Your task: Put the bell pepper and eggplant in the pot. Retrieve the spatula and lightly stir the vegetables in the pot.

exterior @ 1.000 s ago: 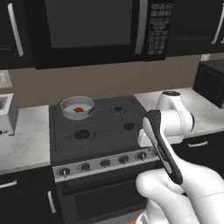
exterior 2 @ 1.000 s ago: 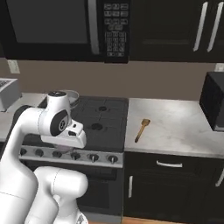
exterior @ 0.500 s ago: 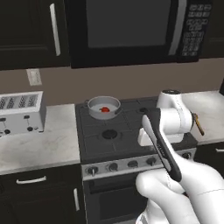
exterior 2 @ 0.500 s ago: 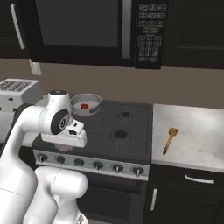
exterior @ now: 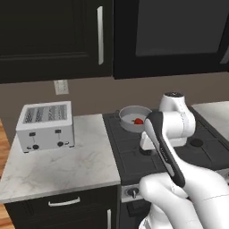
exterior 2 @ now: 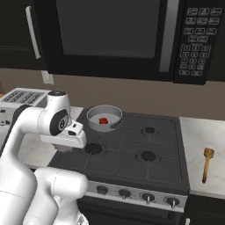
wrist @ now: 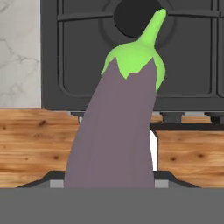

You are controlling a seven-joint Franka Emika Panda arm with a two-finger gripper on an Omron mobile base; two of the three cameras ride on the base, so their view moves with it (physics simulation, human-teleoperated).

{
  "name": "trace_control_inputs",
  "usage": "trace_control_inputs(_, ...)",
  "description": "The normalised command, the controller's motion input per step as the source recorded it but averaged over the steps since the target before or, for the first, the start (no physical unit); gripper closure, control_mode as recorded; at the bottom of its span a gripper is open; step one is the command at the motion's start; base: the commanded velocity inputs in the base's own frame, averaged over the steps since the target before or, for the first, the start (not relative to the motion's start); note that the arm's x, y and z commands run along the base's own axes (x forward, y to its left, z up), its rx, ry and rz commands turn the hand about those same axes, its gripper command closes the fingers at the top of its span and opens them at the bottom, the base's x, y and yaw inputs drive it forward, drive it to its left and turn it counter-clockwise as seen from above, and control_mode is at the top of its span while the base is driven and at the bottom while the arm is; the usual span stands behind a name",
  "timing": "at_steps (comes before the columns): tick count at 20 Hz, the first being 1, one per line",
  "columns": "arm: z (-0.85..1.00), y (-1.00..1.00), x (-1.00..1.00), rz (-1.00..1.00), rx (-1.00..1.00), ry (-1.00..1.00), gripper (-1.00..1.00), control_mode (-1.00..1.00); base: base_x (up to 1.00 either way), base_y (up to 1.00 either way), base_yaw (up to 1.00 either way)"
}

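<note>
Here the hand (wrist: 109,186) is clamping the eggplant (wrist: 120,127) lengthwise over the stove's (exterior 2: 132,149) near left, ready for the far-left pot (exterior 2: 104,117) holding the bell pepper (exterior 2: 103,121).

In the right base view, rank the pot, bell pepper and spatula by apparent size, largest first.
1. pot
2. spatula, nearer the camera, so its rank against the pot is unsure
3. bell pepper, clearly smallest

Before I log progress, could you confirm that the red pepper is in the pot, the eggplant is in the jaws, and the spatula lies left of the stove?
Not quite: the spatula lies on the counter right of the stove, as the right base view shows. The pepper is in the pot, and the hand view shows the eggplant held.
</note>
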Motion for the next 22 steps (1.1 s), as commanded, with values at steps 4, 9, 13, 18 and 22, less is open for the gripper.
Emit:
trace_control_inputs(4, 0.00, 0.00, 0.00, 0.00, 0.00, 0.00, 1.00, 1.00, 0.88, 0.04, 0.01)
trace_control_inputs(9, 0.00, 0.00, 0.00, 0.00, 0.00, 0.00, 1.00, 1.00, 0.32, -0.05, 0.00)
trace_control_inputs(13, 0.00, 0.00, 0.04, 0.00, 0.01, -0.07, 1.00, -1.00, 0.00, 0.00, 0.00)
trace_control_inputs(18, 0.00, 0.00, 0.00, 0.00, 0.00, -0.22, 1.00, -1.00, 0.00, 0.00, 0.00)
trace_control_inputs(22, 0.13, -0.06, 0.18, 0.00, 0.00, -0.08, 1.00, -1.00, 0.00, 0.00, 0.00)
